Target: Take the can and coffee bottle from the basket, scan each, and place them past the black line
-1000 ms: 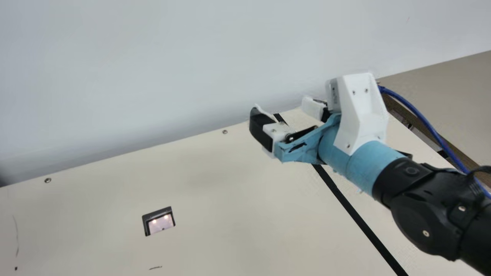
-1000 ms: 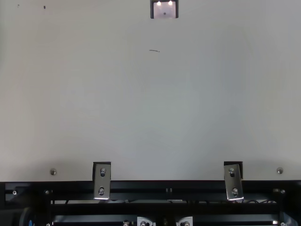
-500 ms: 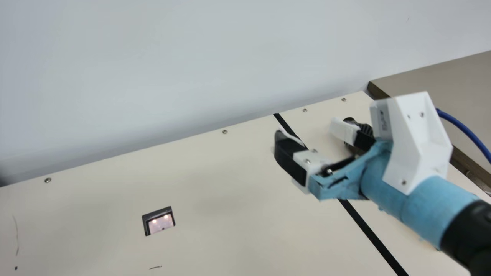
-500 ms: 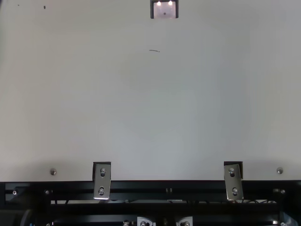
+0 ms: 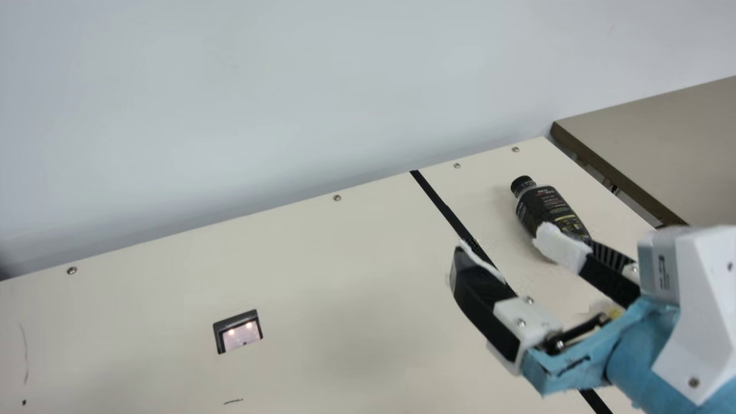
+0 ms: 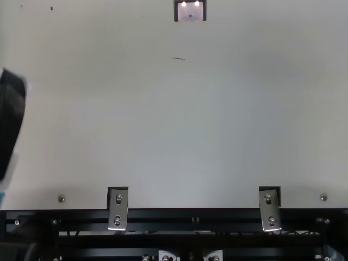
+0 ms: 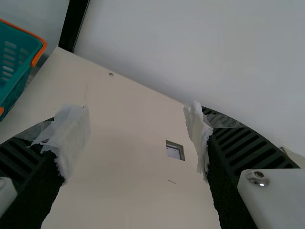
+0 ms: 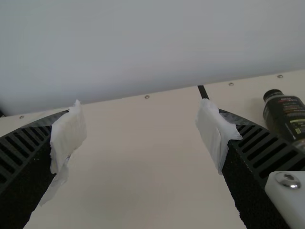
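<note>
Past the black line (image 5: 441, 206), the dark coffee bottle (image 5: 546, 207) lies on its side, cap toward the wall. My right gripper (image 5: 507, 247) stands open over the line, one finger overlapping the bottle's lower end in the main view. A small yellow patch (image 5: 615, 312) shows behind this gripper; whether it is the can I cannot tell. In the right wrist view, bare table lies between the parted fingers of the right gripper (image 8: 140, 114), and the bottle (image 8: 286, 117) is beyond one finger. My left gripper (image 7: 136, 114) is open and holds nothing. The basket (image 7: 38, 38) is teal with an orange rim, its inside mostly hidden.
The scanner window (image 5: 240, 333) is set into the cream table (image 5: 322, 259), which ends at a pale wall (image 5: 287, 103). A brown surface (image 5: 655, 144) adjoins at the far right. A black part of my left arm (image 6: 10, 117) shows in the top view.
My right gripper has moved down and to the right in the main view, uncovering the bottle. A black part of my left arm has come in at the top view's left edge.
</note>
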You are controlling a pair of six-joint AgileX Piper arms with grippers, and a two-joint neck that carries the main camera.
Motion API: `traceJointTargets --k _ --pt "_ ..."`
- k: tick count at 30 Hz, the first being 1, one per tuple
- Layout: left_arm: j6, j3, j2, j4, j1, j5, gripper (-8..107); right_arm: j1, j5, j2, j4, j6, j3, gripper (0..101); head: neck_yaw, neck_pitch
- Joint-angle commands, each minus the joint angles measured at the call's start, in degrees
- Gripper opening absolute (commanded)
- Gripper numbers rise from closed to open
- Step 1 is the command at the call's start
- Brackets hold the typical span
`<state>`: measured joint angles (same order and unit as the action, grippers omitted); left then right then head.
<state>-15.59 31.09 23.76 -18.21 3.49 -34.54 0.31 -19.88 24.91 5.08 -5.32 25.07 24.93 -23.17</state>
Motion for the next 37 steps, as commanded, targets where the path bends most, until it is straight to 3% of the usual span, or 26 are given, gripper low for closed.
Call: traceJointTargets --k 1,8,9,10,13,37 --pt "1.9 -1.8 -4.8 -0.7 -1.2 -2.4 90 -0.2 -0.5 -3.4 0.5 0.1 -1.6 101 -0.8 -1.4" --pt "10.8 -6.8 -14.3 -4.6 -6.9 -10.0 90 -0.9 -3.1 -9.9 1.4 0.4 -5.6 101 -0.8 -1.4" --pt "12.3 -7.4 -15.6 -5.4 -8.3 -11.2 90 -0.8 -3.0 -8.5 1.3 0.3 -5.0 101 -0.8 -1.4" --pt "9.1 -6.4 -12.6 -4.3 -6.4 -8.8 90 -0.9 -3.1 -9.3 1.4 0.4 -5.5 101 -0.8 -1.4" --pt "12.0 -7.4 -15.3 -5.4 -8.3 -11.1 90 -0.9 -3.1 -10.0 1.4 0.5 -5.6 101 -0.8 -1.4" --pt "12.3 -7.4 -15.7 -5.4 -8.3 -11.1 90 -0.9 -3.5 -10.1 1.4 0.6 -5.6 101 -0.8 -1.4"
